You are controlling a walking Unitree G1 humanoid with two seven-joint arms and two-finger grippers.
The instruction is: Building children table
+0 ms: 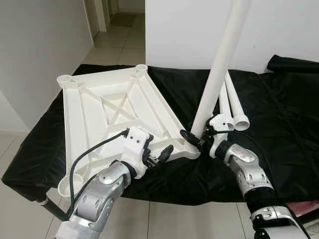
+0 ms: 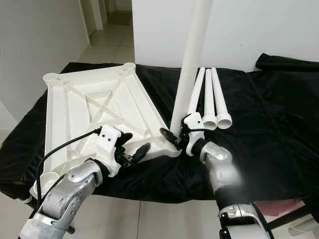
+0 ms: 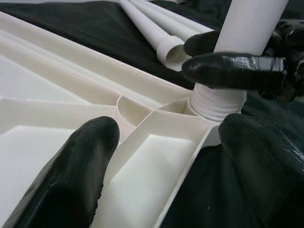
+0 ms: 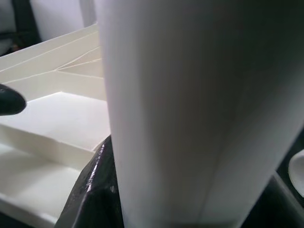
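One white leg (image 1: 219, 69) stands upright in the near right corner socket of the upturned tabletop (image 1: 117, 117), clamped by the right tool (image 1: 199, 137). The left tool (image 1: 162, 155), fingers wide, straddles the tabletop's near edge just left of it.

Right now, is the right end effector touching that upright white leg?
Touching. The left wrist view shows the right end effector with its black fingers wrapped against the upright leg.

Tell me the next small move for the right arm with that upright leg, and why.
Probably twist the leg further into the corner socket. The right gripper is shut on the leg just above its base, and threads at the leg's foot are still exposed above the socket rim, so it looks only partly seated. The left gripper straddles the tabletop edge nearby, open.
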